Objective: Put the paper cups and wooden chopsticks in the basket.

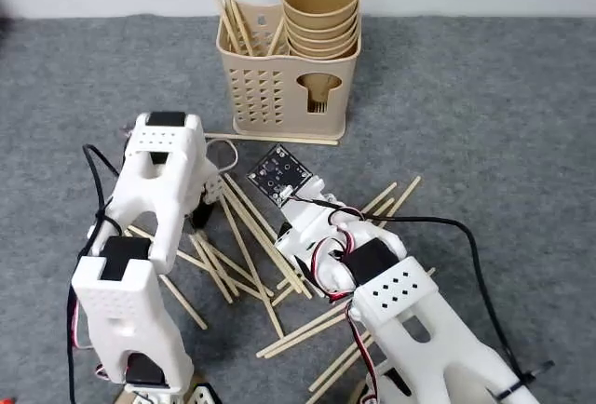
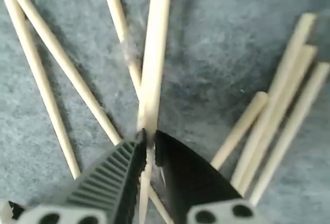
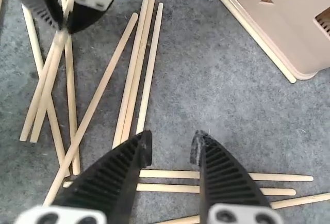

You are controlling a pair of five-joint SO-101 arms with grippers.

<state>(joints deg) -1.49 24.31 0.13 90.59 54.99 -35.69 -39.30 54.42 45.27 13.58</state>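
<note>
A beige slotted basket (image 1: 270,87) stands at the back of the grey mat, with a stack of paper cups (image 1: 321,13) in one compartment and a few chopsticks (image 1: 237,22) upright in the other. Many wooden chopsticks (image 1: 251,246) lie scattered in front of it. My left gripper (image 2: 147,139) is shut on one chopstick (image 2: 154,53), which crosses over others on the mat. My right gripper (image 3: 171,144) hangs open just above bare mat, a bundle of chopsticks (image 3: 136,74) just beyond its fingertips. In the high view the left gripper (image 1: 207,207) sits low among the sticks.
One chopstick (image 3: 247,33) lies along the basket's (image 3: 278,22) front base. The other arm's gripper (image 3: 67,2) shows farther off in the right wrist view. More sticks (image 1: 317,329) lie under the right arm. Open mat stretches to the right of the basket.
</note>
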